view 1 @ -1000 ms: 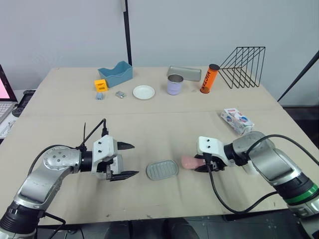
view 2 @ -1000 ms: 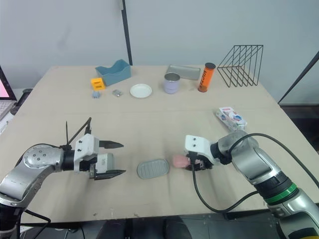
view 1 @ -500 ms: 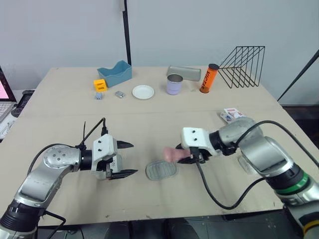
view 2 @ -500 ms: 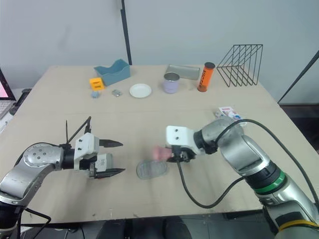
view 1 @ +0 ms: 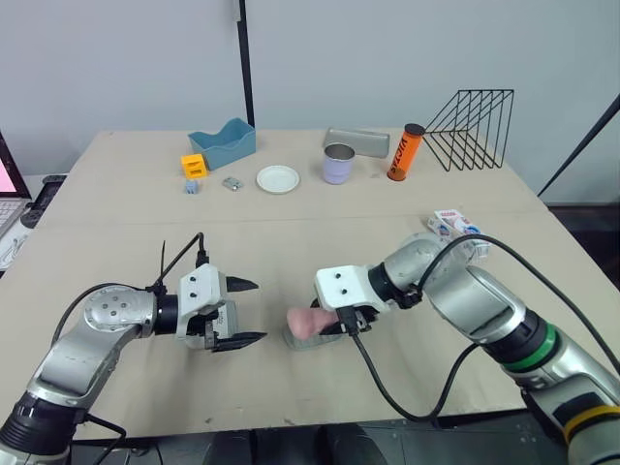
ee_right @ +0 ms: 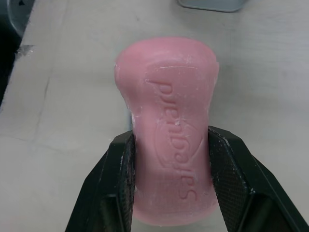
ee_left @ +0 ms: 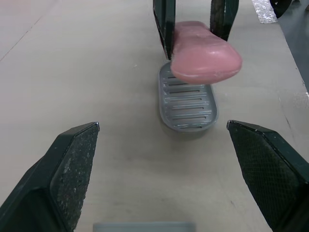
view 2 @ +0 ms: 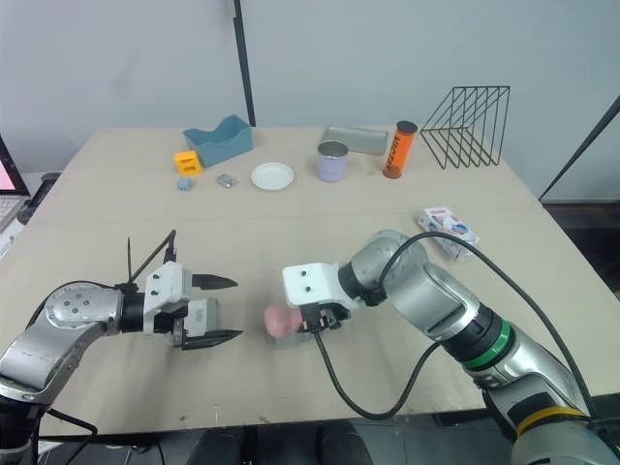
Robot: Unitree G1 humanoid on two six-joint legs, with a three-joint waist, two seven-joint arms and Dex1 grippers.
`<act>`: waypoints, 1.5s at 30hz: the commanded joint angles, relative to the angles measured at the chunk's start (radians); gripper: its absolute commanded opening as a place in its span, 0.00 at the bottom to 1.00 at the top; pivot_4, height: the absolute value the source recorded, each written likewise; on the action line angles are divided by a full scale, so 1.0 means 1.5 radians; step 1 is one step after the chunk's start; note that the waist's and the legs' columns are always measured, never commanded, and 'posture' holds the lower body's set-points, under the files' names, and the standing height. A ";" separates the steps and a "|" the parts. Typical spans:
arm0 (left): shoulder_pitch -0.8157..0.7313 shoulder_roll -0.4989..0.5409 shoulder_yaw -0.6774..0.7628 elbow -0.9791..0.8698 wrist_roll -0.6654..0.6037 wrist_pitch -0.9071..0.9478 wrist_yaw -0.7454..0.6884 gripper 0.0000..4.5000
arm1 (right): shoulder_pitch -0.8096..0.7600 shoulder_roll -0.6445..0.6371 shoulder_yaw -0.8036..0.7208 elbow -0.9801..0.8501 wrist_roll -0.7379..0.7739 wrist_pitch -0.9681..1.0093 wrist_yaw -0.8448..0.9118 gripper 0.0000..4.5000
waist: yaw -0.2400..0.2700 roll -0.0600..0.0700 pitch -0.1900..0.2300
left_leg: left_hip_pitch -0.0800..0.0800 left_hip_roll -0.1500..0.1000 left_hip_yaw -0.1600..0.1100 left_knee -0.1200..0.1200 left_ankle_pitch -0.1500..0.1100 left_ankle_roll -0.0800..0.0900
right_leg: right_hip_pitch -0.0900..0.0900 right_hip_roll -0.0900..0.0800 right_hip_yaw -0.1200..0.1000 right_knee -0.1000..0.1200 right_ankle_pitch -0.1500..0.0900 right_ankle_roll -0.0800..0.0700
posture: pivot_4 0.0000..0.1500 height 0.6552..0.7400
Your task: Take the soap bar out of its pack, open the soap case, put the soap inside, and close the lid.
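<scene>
My right gripper [view 1: 327,325] is shut on the pink soap bar [view 1: 306,322], its two fingers clamping the bar's sides [ee_right: 171,140]. The bar hangs just above the grey oval soap case [ee_left: 188,104], which lies flat on the table with a ridged face up; I cannot tell whether the two touch. To the left of the case, my left gripper [view 1: 244,312] rests open at table level, pointing at the case with a pale grey box-like thing between its fingers [ee_left: 72,169]. The white soap pack [view 1: 455,225] with red and blue print lies at the right side of the table.
Along the table's far side stand a blue bin [view 1: 225,143], an orange block [view 1: 196,166], a white plate [view 1: 278,179], a lavender cup [view 1: 339,165], a grey tin [view 1: 358,141], an orange can [view 1: 407,152] and a black wire rack [view 1: 472,129].
My right gripper has carried the soap leftward from the right of the case to a spot over it. The left gripper has stayed in place, open.
</scene>
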 commanded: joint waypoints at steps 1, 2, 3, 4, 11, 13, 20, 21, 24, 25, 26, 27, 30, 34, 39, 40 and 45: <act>0.010 0.008 0.021 -0.035 -0.001 -0.002 0.012 1.00 | -0.009 0.007 0.007 0.005 -0.003 -0.011 0.012 0.39 | 0.000 0.000 0.000 | 0.000 0.000 0.000 0.000 0.000 0.000 | 0.000 0.000 0.000 0.000 0.000 0.000 | 1.00 0.99; 0.014 0.010 0.023 -0.039 -0.002 -0.001 0.013 1.00 | -0.009 0.008 0.010 0.008 -0.004 -0.013 0.012 0.39 | 0.000 0.000 0.000 | 0.000 0.000 0.001 0.000 0.000 0.000 | 0.000 0.000 0.000 0.000 0.000 0.000 | 1.00 0.99; 0.018 0.012 0.024 -0.042 -0.003 0.001 0.015 1.00 | -0.010 0.010 0.013 0.012 -0.006 -0.015 0.012 0.39 | 0.000 0.000 0.000 | 0.000 0.000 0.001 0.000 0.000 0.000 | 0.000 0.000 0.000 0.000 0.000 0.000 | 1.00 0.99; 0.022 0.014 0.026 -0.045 -0.003 0.001 0.015 1.00 | -0.011 0.012 0.015 0.015 -0.008 -0.017 0.013 0.39 | 0.000 0.000 0.000 | 0.000 0.000 0.001 0.000 0.000 0.000 | 0.000 0.000 0.000 0.000 0.000 0.000 | 1.00 0.99; 0.038 0.031 0.045 -0.067 -0.011 0.013 0.019 1.00 | -0.010 0.032 0.030 0.049 -0.019 -0.033 0.016 0.39 | 0.000 0.000 0.000 | 0.000 0.000 0.001 0.000 0.000 0.000 | 0.000 0.000 0.000 0.000 0.000 -0.001 | 1.00 0.99; 0.042 0.036 0.049 -0.072 -0.014 0.016 0.019 1.00 | -0.009 0.037 0.036 0.055 -0.022 -0.041 0.019 0.39 | 0.000 0.000 0.000 | 0.000 0.000 0.001 0.000 0.000 0.000 | -0.001 0.000 0.000 0.000 0.000 -0.001 | 1.00 0.99; 0.048 0.039 0.053 -0.077 -0.013 0.019 0.022 1.00 | -0.004 0.044 0.041 0.065 -0.031 -0.050 0.023 0.65 | 0.000 0.000 0.000 | 0.000 0.000 0.002 0.000 0.000 0.000 | -0.001 0.000 0.000 0.000 0.000 -0.001 | 1.00 0.99; 0.047 0.038 0.053 -0.077 -0.014 0.020 0.021 1.00 | -0.004 0.044 0.039 0.066 -0.030 -0.051 0.024 0.76 | 0.000 0.000 0.000 | 0.000 0.001 0.002 0.000 0.000 0.000 | -0.001 0.000 0.000 0.000 0.000 -0.001 | 1.00 0.99; 0.045 0.036 0.050 -0.072 -0.012 0.016 0.018 1.00 | -0.007 0.046 0.025 0.065 -0.022 -0.044 0.026 0.99 | 0.000 0.000 0.000 | 0.000 0.001 0.002 0.000 0.000 0.000 | -0.001 0.000 0.000 0.000 0.000 -0.001 | 1.00 0.99; 0.044 0.036 0.049 -0.070 -0.011 0.015 0.017 1.00 | -0.007 0.047 0.023 0.066 -0.021 -0.043 0.025 0.99 | 0.000 0.000 0.000 | 0.000 0.001 0.002 0.000 0.000 0.000 | -0.001 0.000 0.000 0.000 0.000 -0.001 | 1.00 0.99; 0.042 0.035 0.048 -0.068 -0.011 0.014 0.016 1.00 | -0.009 0.048 0.021 0.069 -0.022 -0.041 0.022 0.99 | 0.000 0.000 0.000 | 0.000 0.001 0.002 0.000 0.000 0.000 | -0.001 0.000 0.000 0.000 0.000 -0.001 | 1.00 0.99; 0.040 0.035 0.047 -0.066 -0.011 0.013 0.015 1.00 | -0.010 0.048 0.018 0.071 -0.024 -0.042 0.020 0.99 | 0.000 0.000 0.000 | 0.000 0.001 0.002 0.000 0.000 0.000 | -0.001 0.000 0.000 0.000 0.000 -0.001 | 1.00 0.99; 0.036 0.034 0.046 -0.060 -0.010 0.011 0.013 1.00 | -0.014 0.046 -0.001 0.063 -0.015 -0.026 0.014 0.99 | 0.000 0.000 0.000 | 0.000 0.001 0.002 0.000 0.000 0.000 | -0.001 0.000 0.000 0.000 0.000 -0.001 | 1.00 0.99; 0.033 0.036 0.051 -0.051 -0.010 0.006 0.008 1.00 | -0.007 0.028 -0.033 0.047 -0.005 -0.008 0.008 0.99 | 0.000 0.000 0.000 | 0.000 0.001 0.002 0.000 0.000 0.000 | 0.000 0.000 0.000 0.000 0.000 -0.001 | 1.00 0.99; 0.034 0.040 0.073 -0.041 -0.022 0.001 0.000 1.00 | 0.019 -0.005 -0.055 0.052 -0.004 -0.022 0.003 0.99 | 0.000 0.000 0.000 | 0.000 0.001 0.002 0.000 0.000 0.000 | -0.001 0.000 -0.001 0.000 0.000 -0.001 | 1.00 0.99; 0.035 0.043 0.080 -0.039 -0.027 0.002 -0.005 1.00 | 0.026 -0.011 -0.063 0.050 0.003 -0.021 0.005 0.99 | 0.000 0.000 0.000 | 0.000 0.001 0.002 0.000 0.000 0.000 | -0.001 0.000 -0.001 0.000 0.000 -0.001 | 1.00 0.99; 0.057 0.063 0.107 -0.003 -0.030 -0.013 -0.030 1.00 | 0.099 -0.040 -0.147 0.024 0.087 -0.090 0.035 0.99 | 0.000 0.000 0.000 | 0.000 0.001 0.002 0.000 0.000 -0.001 | 0.000 0.000 -0.001 0.000 0.000 -0.002 | 1.00 0.99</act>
